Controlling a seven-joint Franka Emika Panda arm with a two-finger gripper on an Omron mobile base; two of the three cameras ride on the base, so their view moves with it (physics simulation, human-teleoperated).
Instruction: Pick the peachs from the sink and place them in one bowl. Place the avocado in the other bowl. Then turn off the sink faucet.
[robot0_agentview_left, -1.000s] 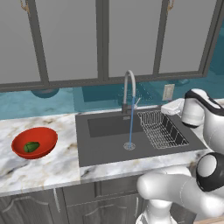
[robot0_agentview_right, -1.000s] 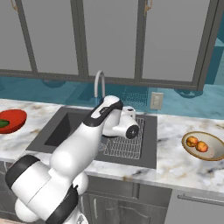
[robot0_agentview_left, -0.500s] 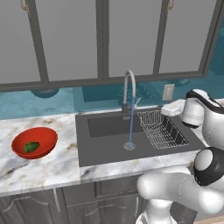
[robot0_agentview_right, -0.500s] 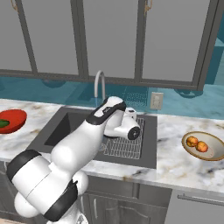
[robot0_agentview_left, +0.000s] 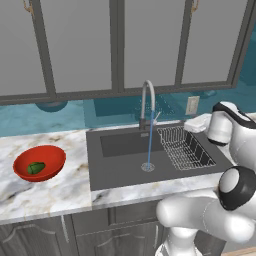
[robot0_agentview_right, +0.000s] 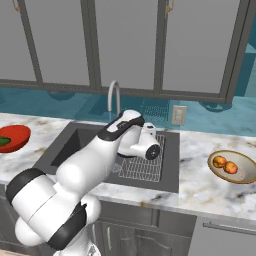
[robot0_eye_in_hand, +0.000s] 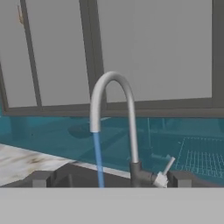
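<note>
- The white arm rises from the base, bends at a dark elbow joint and reaches forward at counter height.
- Its wrist is level, the hand facing forward toward the wall.
- The gripper (robot0_eye_in_hand: 108, 178) shows two dark finger tips spread wide apart, low in the hand view, nothing between them.
</note>
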